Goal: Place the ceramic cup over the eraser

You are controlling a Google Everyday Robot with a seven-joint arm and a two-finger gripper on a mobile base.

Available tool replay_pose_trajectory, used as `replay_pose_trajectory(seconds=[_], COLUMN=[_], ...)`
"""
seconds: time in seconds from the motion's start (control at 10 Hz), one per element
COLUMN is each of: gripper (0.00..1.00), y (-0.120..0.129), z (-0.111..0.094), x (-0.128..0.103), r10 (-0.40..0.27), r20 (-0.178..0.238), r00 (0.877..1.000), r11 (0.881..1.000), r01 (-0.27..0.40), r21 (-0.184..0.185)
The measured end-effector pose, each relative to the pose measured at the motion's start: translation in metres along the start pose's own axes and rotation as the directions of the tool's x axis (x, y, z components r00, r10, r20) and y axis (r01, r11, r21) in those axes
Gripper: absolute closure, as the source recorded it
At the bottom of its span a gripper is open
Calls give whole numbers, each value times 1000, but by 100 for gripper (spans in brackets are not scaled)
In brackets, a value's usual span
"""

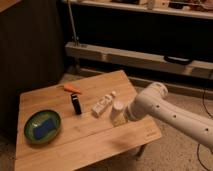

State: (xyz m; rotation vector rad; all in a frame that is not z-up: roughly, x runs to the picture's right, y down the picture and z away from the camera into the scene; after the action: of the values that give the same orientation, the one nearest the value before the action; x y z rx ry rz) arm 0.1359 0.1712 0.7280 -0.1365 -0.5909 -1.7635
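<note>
1. Cup placement: the ceramic cup (118,106) stands upright on the wooden bench (90,147), toward the right-hand edge in the camera view. Its round white top shows pale against the wood.
2. The claw (119,119) is in the air above the bench, and overlaps the cup's lower part in the view. I cannot tell whether it is open or closed, or whether it touches the cup at all.
3. The arm (165,107) is white with small dark dots along it. It reaches in from the lower right and bends at a rounded joint just to the right of the cup.
4. The eraser (75,104), a narrow black block, stands upright near the middle of the bench. It is left of the cup and apart from it, so the cup is not over it.
5. A white tube (102,105) lies on its side between the eraser and the cup, at a slant with its cap end toward the back. It is just beside the cup, but I cannot tell whether they touch.
6. An orange marker (72,89) lies flat behind the eraser, near it.
7. A green bowl (29,120) sits at the front left of the bench, well apart from the cup. A blue block (44,128) lies inside it.
8. A long pale ledge (140,57) runs along the dark wall behind the bench.
</note>
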Motion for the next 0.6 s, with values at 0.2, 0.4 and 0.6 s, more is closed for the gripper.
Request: replay_pose_trajectory(seconds=[0.2, 0.4, 0.6], gripper=[20, 20, 20], y=[15, 15, 0], z=[-2, -4, -2], x=[-15, -13, 11], r10=[21, 22, -3], r20=[-19, -53, -109], r00=[1000, 998, 994], r11=[1000, 999, 999], r01=[-22, -24, -1], r21=[-15, -31, -40])
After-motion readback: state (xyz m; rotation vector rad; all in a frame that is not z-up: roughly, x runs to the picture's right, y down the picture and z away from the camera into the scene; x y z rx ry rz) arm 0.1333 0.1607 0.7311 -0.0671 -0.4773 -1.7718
